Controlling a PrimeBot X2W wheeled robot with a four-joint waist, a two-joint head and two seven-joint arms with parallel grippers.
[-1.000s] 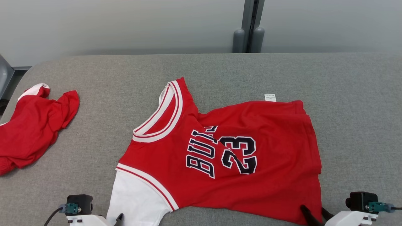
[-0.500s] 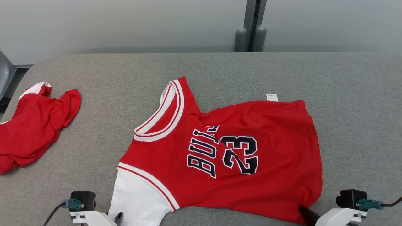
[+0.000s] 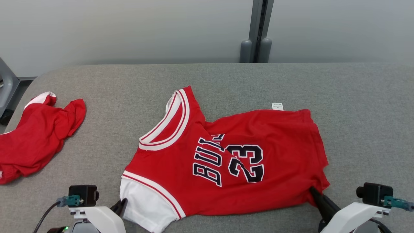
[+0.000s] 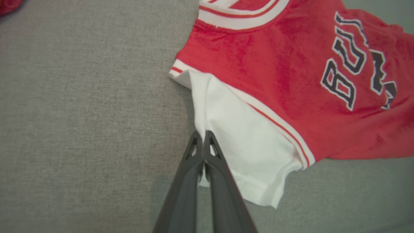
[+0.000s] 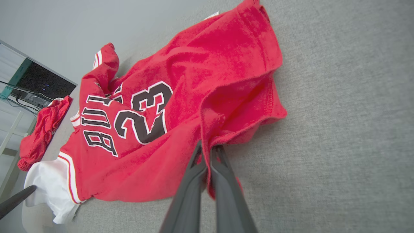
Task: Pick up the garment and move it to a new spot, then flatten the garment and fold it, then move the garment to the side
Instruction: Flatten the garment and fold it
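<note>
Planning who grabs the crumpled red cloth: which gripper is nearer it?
Left. The left gripper pinches the jersey's white sleeve, toward the cloth; the right gripper pinches the opposite hem.

Head cam: high, looks forward and down over the surface (image 3: 226, 77), far wall (image 3: 129, 29) at top. Left wrist cam: close, looks down along its fingers (image 4: 190, 171) at the near-left sleeve (image 4: 245, 145) of the jersey (image 4: 258, 58). Right wrist cam: low by the near-right hem (image 5: 233, 137), faces left and far across the jersey. All three share the jersey; head and right wrist also the wall.
</note>
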